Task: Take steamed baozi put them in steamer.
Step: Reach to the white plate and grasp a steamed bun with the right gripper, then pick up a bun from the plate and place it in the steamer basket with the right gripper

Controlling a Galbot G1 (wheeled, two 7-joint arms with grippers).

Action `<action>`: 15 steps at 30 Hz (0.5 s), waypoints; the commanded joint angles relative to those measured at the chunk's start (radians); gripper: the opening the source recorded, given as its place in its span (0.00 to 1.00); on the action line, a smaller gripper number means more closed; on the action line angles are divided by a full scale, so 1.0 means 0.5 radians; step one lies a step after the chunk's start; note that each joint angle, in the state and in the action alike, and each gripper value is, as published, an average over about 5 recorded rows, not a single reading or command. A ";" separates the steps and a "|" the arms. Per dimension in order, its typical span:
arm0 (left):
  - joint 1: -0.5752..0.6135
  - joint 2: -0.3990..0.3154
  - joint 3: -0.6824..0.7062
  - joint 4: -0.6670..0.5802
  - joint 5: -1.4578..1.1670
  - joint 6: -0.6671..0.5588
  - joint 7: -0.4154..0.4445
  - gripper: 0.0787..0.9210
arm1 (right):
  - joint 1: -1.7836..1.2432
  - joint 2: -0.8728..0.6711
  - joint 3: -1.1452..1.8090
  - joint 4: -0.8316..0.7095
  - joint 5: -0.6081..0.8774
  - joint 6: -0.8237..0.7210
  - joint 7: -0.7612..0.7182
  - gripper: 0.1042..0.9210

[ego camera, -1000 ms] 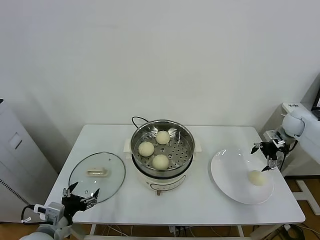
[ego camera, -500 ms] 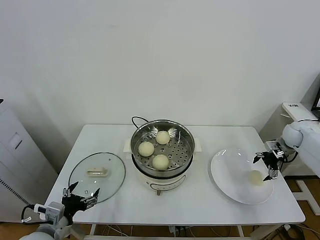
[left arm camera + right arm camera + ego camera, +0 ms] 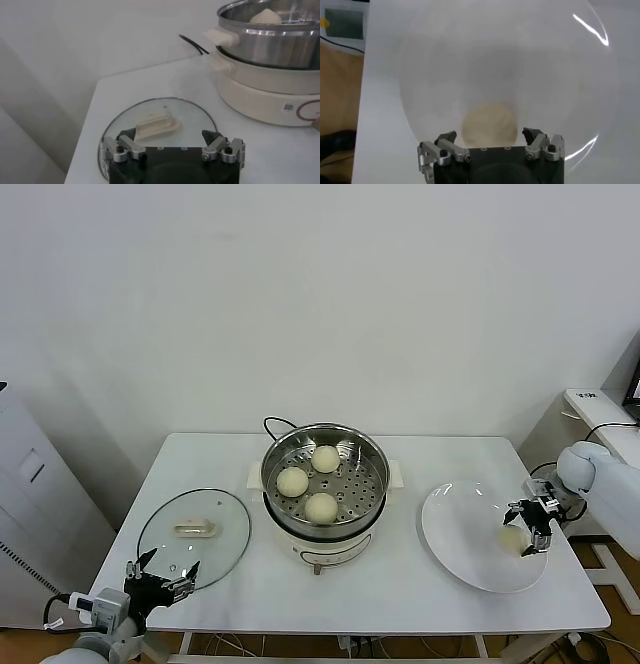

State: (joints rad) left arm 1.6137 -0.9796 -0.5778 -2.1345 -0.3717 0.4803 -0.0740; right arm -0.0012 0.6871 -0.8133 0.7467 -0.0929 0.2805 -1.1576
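Nearest the robot, off the table's front left corner, the left gripper (image 3: 160,576) hangs parked with its jaws spread wide and empty, just short of the glass lid (image 3: 193,536), which lies flat on the table (image 3: 400,584), presumably set aside so the steamer stays uncovered for loading. On the table's right side, the right gripper (image 3: 531,527) is lowered onto the white plate (image 3: 450,529), its arm reaching in from the right edge, wrist angled down; the jaws bracket the last bun (image 3: 489,126), one on each side, though a firm squeeze isn't evident. Farther back at the centre, the steamer (image 3: 372,454) holds three buns (image 3: 321,507).
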 commanded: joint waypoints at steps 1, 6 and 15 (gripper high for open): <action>0.001 0.001 0.001 -0.002 0.001 0.000 0.000 0.88 | -0.065 0.039 0.083 -0.034 -0.055 -0.005 0.011 0.66; 0.004 0.003 -0.002 -0.005 0.001 0.000 0.000 0.88 | -0.047 0.006 0.058 0.004 -0.052 -0.009 -0.015 0.49; 0.007 -0.010 0.001 -0.012 0.005 0.007 -0.003 0.88 | 0.403 -0.203 -0.500 0.295 0.379 -0.184 -0.054 0.42</action>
State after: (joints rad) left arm 1.6187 -0.9819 -0.5785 -2.1402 -0.3706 0.4816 -0.0744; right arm 0.0288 0.6565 -0.8493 0.7857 -0.0649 0.2518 -1.1768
